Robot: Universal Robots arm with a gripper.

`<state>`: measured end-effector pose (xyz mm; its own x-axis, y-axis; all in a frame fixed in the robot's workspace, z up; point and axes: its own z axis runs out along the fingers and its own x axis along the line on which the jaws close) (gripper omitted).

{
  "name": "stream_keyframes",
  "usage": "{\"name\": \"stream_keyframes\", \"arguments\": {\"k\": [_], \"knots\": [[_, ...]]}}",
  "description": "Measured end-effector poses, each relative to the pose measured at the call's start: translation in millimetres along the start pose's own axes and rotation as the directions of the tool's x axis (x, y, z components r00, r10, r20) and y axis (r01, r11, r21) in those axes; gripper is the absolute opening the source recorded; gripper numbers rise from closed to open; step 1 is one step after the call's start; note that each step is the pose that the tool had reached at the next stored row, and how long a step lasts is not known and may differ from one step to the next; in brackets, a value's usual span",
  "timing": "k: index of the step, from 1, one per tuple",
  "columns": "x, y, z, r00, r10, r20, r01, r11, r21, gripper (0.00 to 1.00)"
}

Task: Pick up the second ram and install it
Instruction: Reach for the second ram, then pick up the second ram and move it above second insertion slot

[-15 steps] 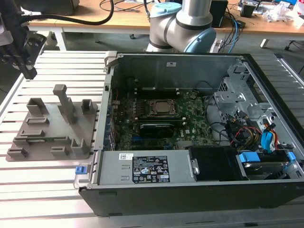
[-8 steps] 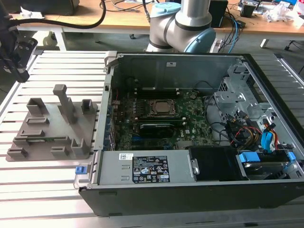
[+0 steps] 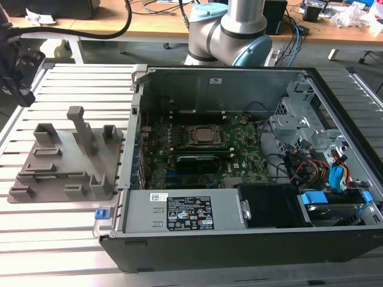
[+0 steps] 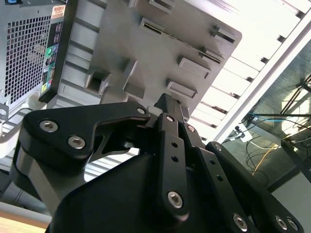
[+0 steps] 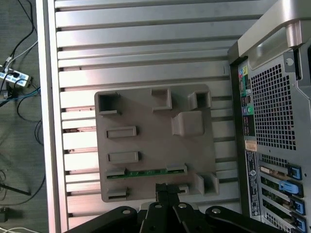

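Observation:
The second ram [image 5: 146, 172] is a thin green stick lying in a slot of the grey fixture tray [image 5: 146, 141], near the tray's edge closest to my gripper. In the exterior view the ram [image 3: 58, 175] shows as a green sliver in the tray [image 3: 66, 161] on the exterior view's left. My gripper [image 5: 167, 190] hangs above the tray, just short of the ram, with its black fingers [image 4: 167, 109] pressed together and nothing between them. In the exterior view the gripper [image 3: 24, 95] is high over the tray.
An open computer case [image 3: 239, 233] stands right of the tray, with the green motherboard [image 3: 197, 170] and CPU socket [image 3: 200, 136] inside. Its rear panel [image 5: 272, 121] lies close beside the tray. The arm's base [image 3: 227, 30] stands behind the case. Cables hang off the table's edge [image 5: 19, 87].

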<state>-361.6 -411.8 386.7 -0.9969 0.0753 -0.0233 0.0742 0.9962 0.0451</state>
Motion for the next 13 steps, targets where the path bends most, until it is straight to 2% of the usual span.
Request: {"name": "stream_keyframes", "arguments": {"k": [10,13], "knots": [[0.0,0.0,0.1,1.0000,-0.001,0.0000,0.001,1.0000,0.0000,0.11],[0.0,0.0,0.1,0.9996,-0.030,-0.0013,0.030,0.9996,-0.0007,0.11]]}}
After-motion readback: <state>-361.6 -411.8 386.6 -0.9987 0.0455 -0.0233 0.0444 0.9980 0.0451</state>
